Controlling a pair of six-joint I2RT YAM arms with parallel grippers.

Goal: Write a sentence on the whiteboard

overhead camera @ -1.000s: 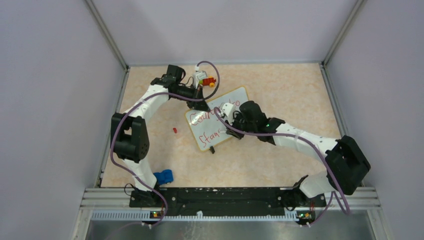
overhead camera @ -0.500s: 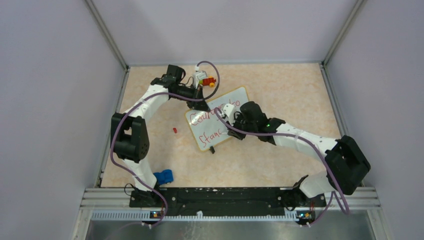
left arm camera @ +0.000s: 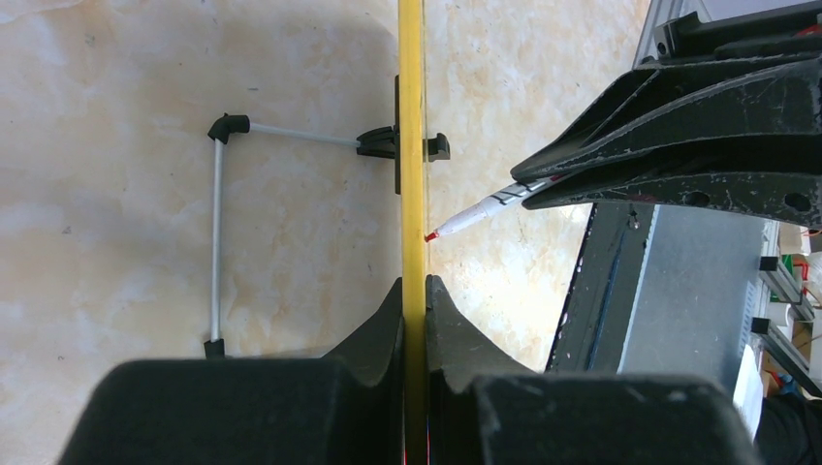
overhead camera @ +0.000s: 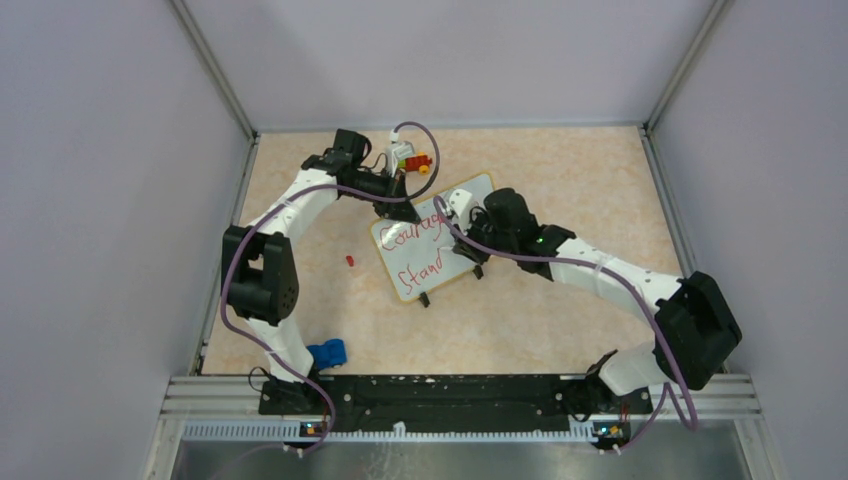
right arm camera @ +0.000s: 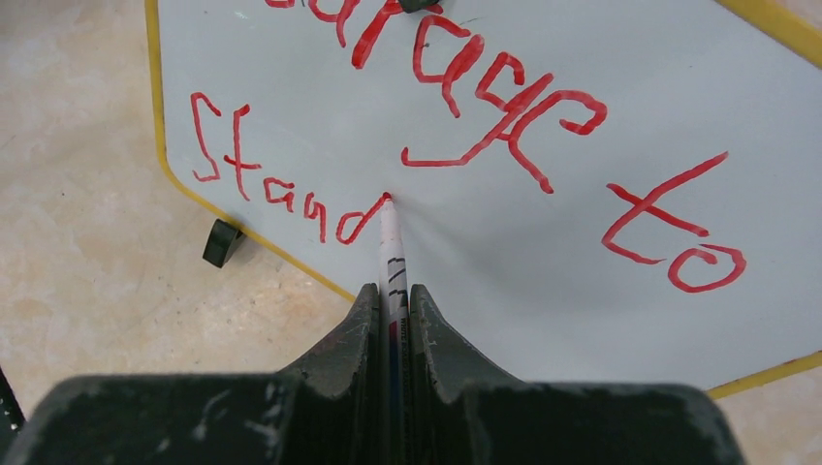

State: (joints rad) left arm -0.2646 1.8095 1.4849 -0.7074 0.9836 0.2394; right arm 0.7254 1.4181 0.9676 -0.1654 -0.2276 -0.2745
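The whiteboard [overhead camera: 415,262] stands tilted mid-table on small black feet, with a yellow rim [left arm camera: 412,145]. My left gripper [left arm camera: 415,291] is shut on that rim at the board's far edge [overhead camera: 398,210]. My right gripper [right arm camera: 392,291] is shut on a white marker [right arm camera: 391,242], hovering over the board's right half [overhead camera: 462,215]. The marker's red tip rests on the board at the top of the last letter. The sentence [right arm camera: 465,107] reads "Courage to" in red, with "Stand" [right arm camera: 281,194] below it. From the left wrist view the marker [left arm camera: 475,215] meets the board's face.
A small red cap [overhead camera: 349,260] lies left of the board. A blue object [overhead camera: 327,352] sits near the left arm's base. Coloured toy pieces [overhead camera: 412,158] stand at the back wall. The board's wire prop [left arm camera: 217,242] is behind it. Grey walls close three sides.
The lower line grew from "Stan" to "Stand". My right gripper moved up the board toward the far side with the marker. The left arm stayed still.
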